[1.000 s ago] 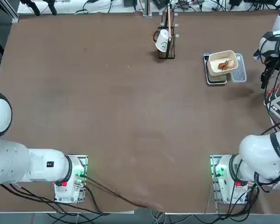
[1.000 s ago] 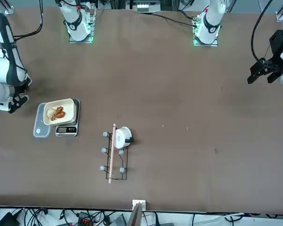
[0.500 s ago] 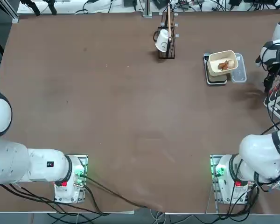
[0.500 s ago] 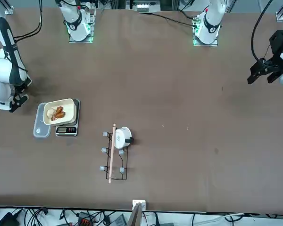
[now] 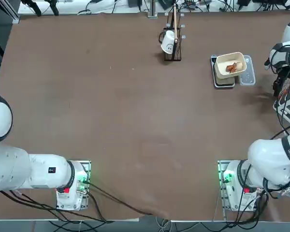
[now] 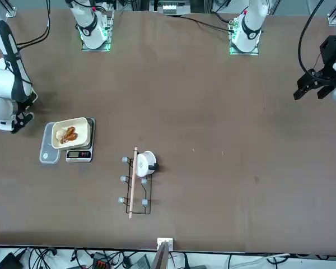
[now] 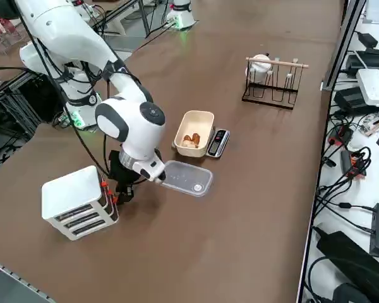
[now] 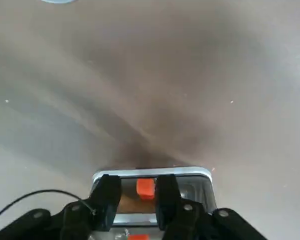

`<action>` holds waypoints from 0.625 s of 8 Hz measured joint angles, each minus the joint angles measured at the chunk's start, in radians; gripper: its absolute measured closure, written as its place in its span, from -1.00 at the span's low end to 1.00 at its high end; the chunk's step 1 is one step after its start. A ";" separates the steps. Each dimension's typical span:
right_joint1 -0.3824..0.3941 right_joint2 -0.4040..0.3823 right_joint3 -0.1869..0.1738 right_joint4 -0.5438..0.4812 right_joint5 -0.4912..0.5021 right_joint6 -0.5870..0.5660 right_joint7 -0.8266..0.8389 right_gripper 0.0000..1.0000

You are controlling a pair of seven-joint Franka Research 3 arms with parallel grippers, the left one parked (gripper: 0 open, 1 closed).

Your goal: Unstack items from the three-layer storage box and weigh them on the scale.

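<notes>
Since a second ago the right gripper (image 8: 136, 192) has shifted slightly at the three-layer storage box (image 7: 79, 202), fingers (image 8: 108, 197) parted astride an orange tab (image 8: 145, 187), grasping nothing.

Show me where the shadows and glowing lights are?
Right wrist view: a dark shadow spreads on the table beyond the right tool, open at the storage box. Top view: green lights glow at both arm bases; the mug rack casts a small shadow.
</notes>
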 joint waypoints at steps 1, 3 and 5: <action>-0.005 0.006 -0.001 -0.004 -0.011 0.016 0.001 0.11; -0.026 0.020 -0.003 -0.005 -0.028 0.039 0.003 0.15; -0.027 0.022 -0.003 -0.005 -0.028 0.043 0.003 0.18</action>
